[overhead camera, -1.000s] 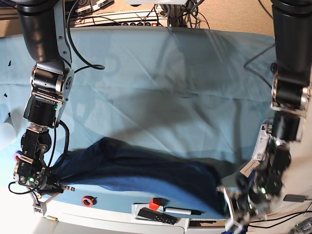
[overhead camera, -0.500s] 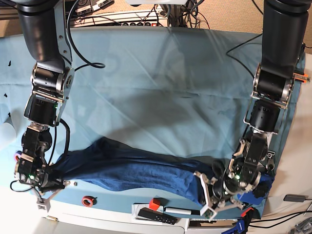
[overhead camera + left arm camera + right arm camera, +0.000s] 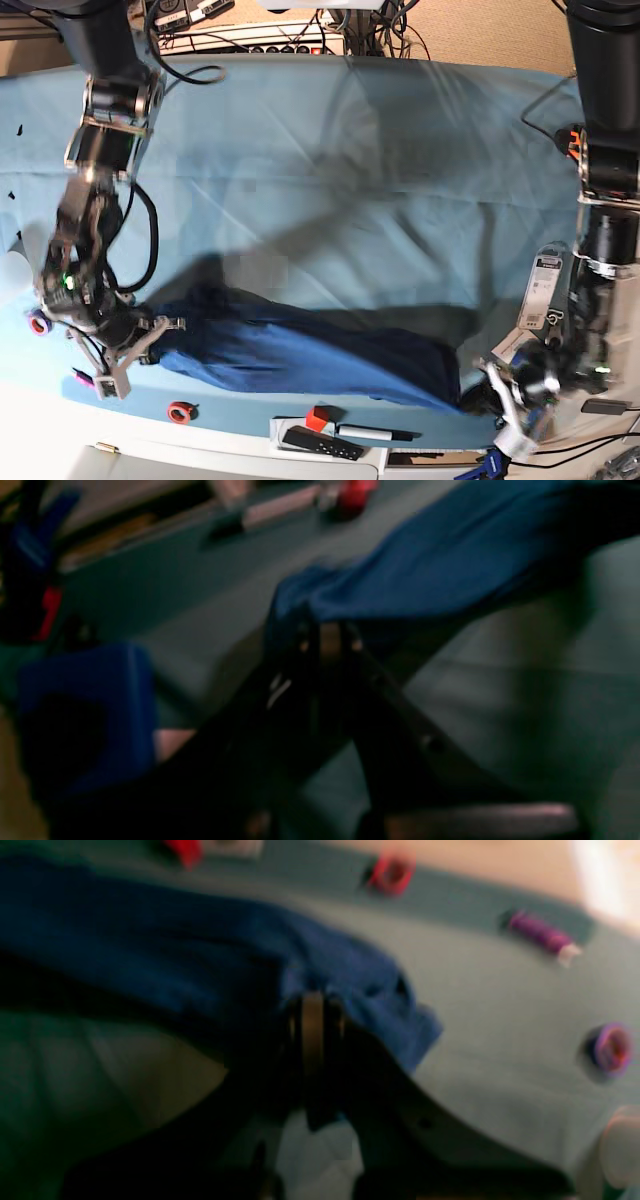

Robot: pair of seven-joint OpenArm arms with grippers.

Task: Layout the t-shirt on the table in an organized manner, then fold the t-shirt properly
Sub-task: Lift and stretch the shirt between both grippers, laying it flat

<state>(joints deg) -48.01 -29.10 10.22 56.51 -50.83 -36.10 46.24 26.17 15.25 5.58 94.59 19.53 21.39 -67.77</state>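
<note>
**Two End Effectors Clamped on a Stretched T-Shirt**

Both end effectors are clenched on opposite ends of the t-shirt (image 3: 300,352). The left end effector (image 3: 324,636) pinches a bunched fold of navy cloth at one end; the right end effector (image 3: 312,1012) pinches the other end in the same way. The wrist views are blurred, so which part of the garment each one holds (hem, sleeve or shoulder) cannot be told.

**Location.** The t-shirt lies along the near edge of the tabletop (image 3: 350,170) as a long, narrow, gathered band strung between the two arms. It is not spread flat. Most of the teal surface behind it is bare. Small items sit close by on the near edge: a red ring (image 3: 181,411), a red block (image 3: 318,417) and a black marker (image 3: 375,433).

**Handling.**
- The cloth is soft, light and limp. It keeps no shape and sags between the holds.
- Expect it to bunch and to drag on the table cover.
- Layout appears unfinished; folding has not started.

**Where to hold.**
- Take a thin pinch at a corner or seam, such as the shoulders or the hem corners.
- Hold two matching corners so the body hangs open instead of roping.
</note>
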